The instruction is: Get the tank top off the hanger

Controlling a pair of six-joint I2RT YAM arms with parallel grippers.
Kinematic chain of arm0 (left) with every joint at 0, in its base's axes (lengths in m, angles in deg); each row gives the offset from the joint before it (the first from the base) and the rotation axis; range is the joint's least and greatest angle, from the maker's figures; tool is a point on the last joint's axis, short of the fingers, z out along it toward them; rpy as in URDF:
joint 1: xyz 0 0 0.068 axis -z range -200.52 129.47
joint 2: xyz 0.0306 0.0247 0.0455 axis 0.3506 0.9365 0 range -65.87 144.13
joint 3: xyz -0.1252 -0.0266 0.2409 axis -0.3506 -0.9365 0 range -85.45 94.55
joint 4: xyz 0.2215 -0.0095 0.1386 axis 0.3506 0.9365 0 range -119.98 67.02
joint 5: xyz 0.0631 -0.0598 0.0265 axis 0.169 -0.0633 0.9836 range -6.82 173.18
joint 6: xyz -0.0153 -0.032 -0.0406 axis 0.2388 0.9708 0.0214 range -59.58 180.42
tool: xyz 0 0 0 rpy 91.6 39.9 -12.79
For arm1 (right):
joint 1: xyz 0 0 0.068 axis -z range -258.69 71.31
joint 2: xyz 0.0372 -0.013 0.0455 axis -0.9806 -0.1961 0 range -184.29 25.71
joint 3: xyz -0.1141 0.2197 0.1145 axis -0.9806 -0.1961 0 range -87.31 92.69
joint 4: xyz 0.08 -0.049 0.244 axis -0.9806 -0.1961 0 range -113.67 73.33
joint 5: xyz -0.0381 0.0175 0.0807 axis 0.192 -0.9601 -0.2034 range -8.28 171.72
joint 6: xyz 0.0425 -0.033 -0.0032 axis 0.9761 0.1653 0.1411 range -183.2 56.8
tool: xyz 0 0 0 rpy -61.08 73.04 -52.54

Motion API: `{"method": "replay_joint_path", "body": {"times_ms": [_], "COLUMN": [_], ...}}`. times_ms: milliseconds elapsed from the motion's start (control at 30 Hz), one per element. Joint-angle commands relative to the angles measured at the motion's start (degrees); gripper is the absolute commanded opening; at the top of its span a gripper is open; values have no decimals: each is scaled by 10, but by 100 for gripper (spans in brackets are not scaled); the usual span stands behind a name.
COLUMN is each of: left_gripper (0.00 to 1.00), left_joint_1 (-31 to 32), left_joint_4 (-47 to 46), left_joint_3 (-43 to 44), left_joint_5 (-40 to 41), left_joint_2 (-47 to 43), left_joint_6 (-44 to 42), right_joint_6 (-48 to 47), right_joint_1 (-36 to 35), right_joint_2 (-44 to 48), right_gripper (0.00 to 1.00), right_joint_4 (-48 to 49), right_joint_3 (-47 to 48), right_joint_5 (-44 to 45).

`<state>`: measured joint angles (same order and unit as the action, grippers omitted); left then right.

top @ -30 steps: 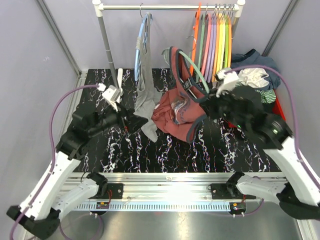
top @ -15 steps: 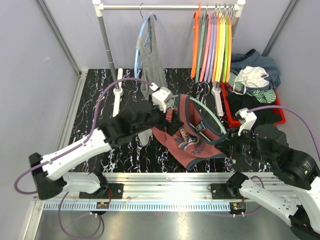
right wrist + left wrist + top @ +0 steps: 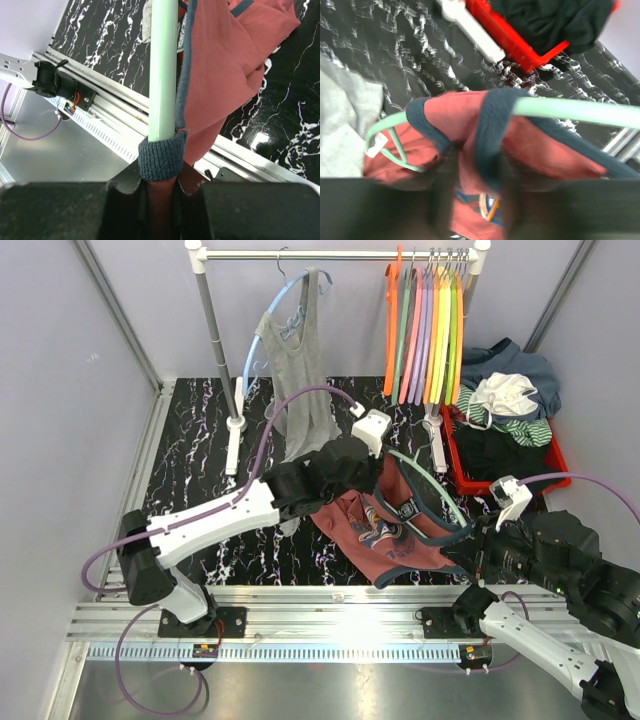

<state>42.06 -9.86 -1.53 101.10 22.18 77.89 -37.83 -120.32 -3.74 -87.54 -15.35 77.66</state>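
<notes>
Across the desk (image 3: 200, 430) centre, the left arm stretches out long from its base, wrist over the red tank top (image 3: 372, 532), which is draped on the mint hanger (image 3: 162, 75). Its left end effector (image 3: 475, 167) straddles a navy strap w/ blurred fingers, can't tell if clamped. The right arm sits folded near its base, right end effector (image 3: 161, 175) clamped on the hanger's end, strap incl.

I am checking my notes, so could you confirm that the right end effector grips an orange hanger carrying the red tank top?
Not quite: the hanger in the right end effector is mint green, not orange, as the right wrist view shows. It does carry the red tank top.
</notes>
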Motion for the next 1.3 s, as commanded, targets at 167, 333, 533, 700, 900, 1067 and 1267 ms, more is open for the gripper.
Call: {"method": "replay_joint_path", "body": {"times_ms": [167, 333, 533, 700, 900, 1067, 1267], "left_gripper": [0, 0, 0, 0, 0, 0, 0], "left_joint_1": [1, -76, -159, -198, -215, -208, -123], "left_joint_4": [25, 30, 12, 20, -18, -47, -103], "left_joint_3": [41, 27, -20, -40, -117, -165, -280], "left_joint_5": [116, 103, 79, 14, -66, -150, -233], "left_joint_2": [-2, -27, 12, 63, 61, 24, -102], "left_joint_6": [-25, -56, -61, -40, -16, 4, 50], "right_joint_6": [15, 33, 47, 51, 52, 62, 65], "right_joint_1": [1, 1, 1, 1, 1, 1, 1], "right_joint_2": [0, 8, 55, 89, 127, 147, 144], "right_gripper": [0, 0, 0, 0, 0, 0, 0], "right_joint_4": [-15, -41, -50, -57, -44, -42, -10], "right_joint_3": [22, 21, 60, 93, 107, 112, 66], "right_joint_5": [49, 41, 19, 27, 53, 146, 218]}}
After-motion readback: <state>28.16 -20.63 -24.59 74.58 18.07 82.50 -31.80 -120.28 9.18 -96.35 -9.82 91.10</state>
